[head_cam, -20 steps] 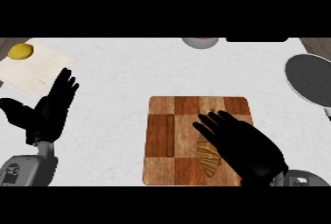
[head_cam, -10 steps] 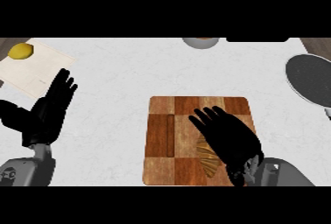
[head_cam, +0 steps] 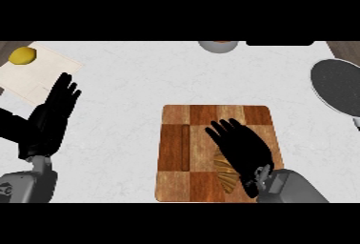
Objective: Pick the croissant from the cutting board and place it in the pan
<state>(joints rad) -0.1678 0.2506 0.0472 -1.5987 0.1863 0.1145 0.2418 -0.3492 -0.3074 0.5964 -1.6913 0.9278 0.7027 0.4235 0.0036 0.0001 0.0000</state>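
My right hand [head_cam: 239,147] flat over croissant [head_cam: 226,174], fingers spread, not pinching yet. Croissant on cutting board [head_cam: 184,143], partly hidden under my palm. Pan [head_cam: 339,90] far off at right. Grab, lift, carry, drop all left. Left hand [head_cam: 51,119] open, resting at left.

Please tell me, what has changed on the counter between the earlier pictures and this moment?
The right hand has moved a little left, fingers straight, above the croissant. It has not closed on it. The croissant, the board, the pan and the lemon stayed where they were; the resting left hand shifted slightly left.
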